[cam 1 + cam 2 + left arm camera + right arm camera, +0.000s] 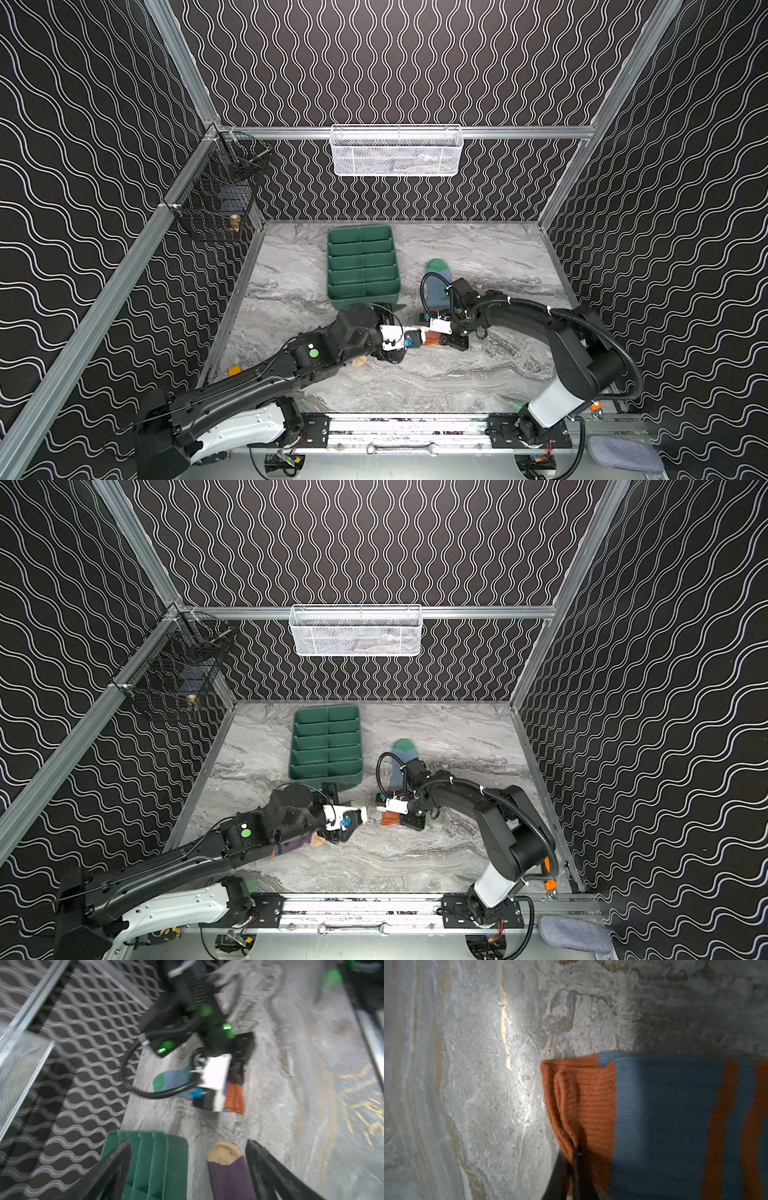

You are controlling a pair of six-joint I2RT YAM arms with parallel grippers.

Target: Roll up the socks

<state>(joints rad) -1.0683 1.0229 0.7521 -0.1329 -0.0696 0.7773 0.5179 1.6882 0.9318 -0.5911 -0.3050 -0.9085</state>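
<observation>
Our right jaws pinch the blue sock (438, 289) by its orange cuff (583, 1095) at the middle of the tabletop (478, 382), our left jaws stand spread over the purple sock (230, 1176) toward the front-left corner, and we judge both light, limp, best gripped at the cuff.

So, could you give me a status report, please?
Right end effector shut on blue sock. Left end effector open by purple sock. Green tray close by.
</observation>
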